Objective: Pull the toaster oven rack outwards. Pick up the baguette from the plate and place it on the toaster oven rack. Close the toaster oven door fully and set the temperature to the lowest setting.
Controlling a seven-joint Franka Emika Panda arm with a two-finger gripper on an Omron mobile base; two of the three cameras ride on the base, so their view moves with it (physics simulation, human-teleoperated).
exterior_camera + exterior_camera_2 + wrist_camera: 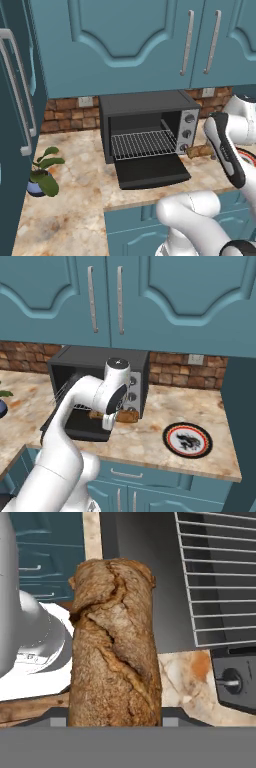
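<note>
Beside the toaster oven (149, 125), at its knob end, the robot's claw (114, 417) holds the baguette (200, 150) clenched between its fingers, lifted above the marble tabletop (70, 210) and level with the oven's lower edge. Seen from the hand camera, the tan-brown baguette (114, 647) stands up from the bottom edge, its cracked crust facing the lens, with the oven's lowered door and rack to one side of it. The toaster oven door (151, 171) lies folded down flat in front of the oven mouth, and the toaster oven rack (143, 143), a silver wire grid, sits drawn forward so its front bars reach the opening above the door. Three round knobs (188, 126) line the silver strip on the oven's side nearest the baguette. Well apart from the oven, farther along the tabletop, the red-rimmed plate (188, 440) rests bare. On the oven's opposite side, a small potted plant (44, 172) stands near the tabletop's corner.
</note>
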